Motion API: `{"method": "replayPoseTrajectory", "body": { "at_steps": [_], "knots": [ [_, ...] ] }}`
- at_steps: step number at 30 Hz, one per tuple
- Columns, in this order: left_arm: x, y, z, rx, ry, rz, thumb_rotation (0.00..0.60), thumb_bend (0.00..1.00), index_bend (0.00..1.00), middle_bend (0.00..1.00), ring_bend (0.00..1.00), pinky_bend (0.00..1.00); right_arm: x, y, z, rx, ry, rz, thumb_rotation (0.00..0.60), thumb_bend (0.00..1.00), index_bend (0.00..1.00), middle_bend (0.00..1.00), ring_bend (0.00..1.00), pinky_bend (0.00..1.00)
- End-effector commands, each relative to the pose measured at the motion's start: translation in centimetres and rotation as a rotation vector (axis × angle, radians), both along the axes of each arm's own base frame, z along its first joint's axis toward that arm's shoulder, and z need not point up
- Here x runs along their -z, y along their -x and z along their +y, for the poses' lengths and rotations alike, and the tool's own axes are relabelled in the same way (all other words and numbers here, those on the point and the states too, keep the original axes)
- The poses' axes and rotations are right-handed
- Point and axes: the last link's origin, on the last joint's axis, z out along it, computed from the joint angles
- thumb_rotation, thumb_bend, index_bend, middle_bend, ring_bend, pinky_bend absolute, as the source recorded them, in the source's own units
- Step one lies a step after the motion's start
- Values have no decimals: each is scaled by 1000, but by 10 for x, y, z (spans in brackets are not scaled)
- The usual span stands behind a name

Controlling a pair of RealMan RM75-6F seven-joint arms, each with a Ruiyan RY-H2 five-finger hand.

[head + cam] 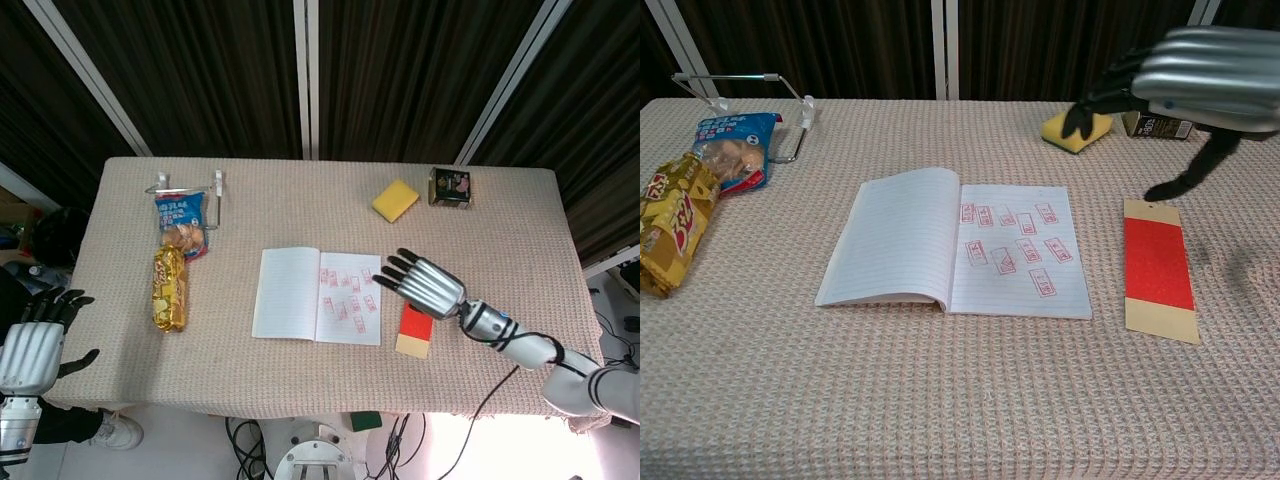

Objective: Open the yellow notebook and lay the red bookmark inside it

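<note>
While the notebook (955,250) lies open mid-bench, the right hand (428,282), fingers spread and empty, hovers over the red bookmark (1158,264), lying near-to-far just right of the pages.

Even, bright light falls from overhead on the table (520,220); shadows stay soft and faint; the curtains behind stay dark. The right hand (1200,85) looms large with slight blur in the chest view; no glare shows.

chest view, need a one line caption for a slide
Right hand hovers open above the red bookmark, which lies on the table beside the opened notebook.
</note>
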Motion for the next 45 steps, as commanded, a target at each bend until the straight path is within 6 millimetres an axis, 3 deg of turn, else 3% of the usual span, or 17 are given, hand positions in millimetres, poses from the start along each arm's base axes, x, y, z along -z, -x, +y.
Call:
{"method": "replayPoseTrajectory", "body": {
  "at_steps": [1, 9, 21, 33, 45],
  "knots": [
    [1, -2, 1, 6, 3, 1, 600, 0, 273, 219, 141, 152, -7, 35, 11, 12, -10, 140, 600, 0, 262, 279, 219, 234],
    [2, -5, -1, 2, -3, -1, 600, 0, 273, 219, 141, 152, 18, 59, 12, -45, -68, 270, 600, 21, 249, 205, 115, 154],
    [1, 1, -9, -27, -10, -8, 600, 0, 273, 219, 141, 153, 45, 71, 9, -44, -113, 271, 600, 89, 250, 205, 106, 125],
    [1, 6, -12, -41, -14, -9, 600, 0, 272, 219, 141, 152, 51, 70, 3, -48, -117, 263, 600, 194, 304, 214, 107, 125],
    [2, 5, -12, -39, -11, -8, 600, 0, 272, 219, 141, 152, 47, 73, 3, -45, -100, 248, 600, 227, 452, 237, 108, 125]
  ]
}}
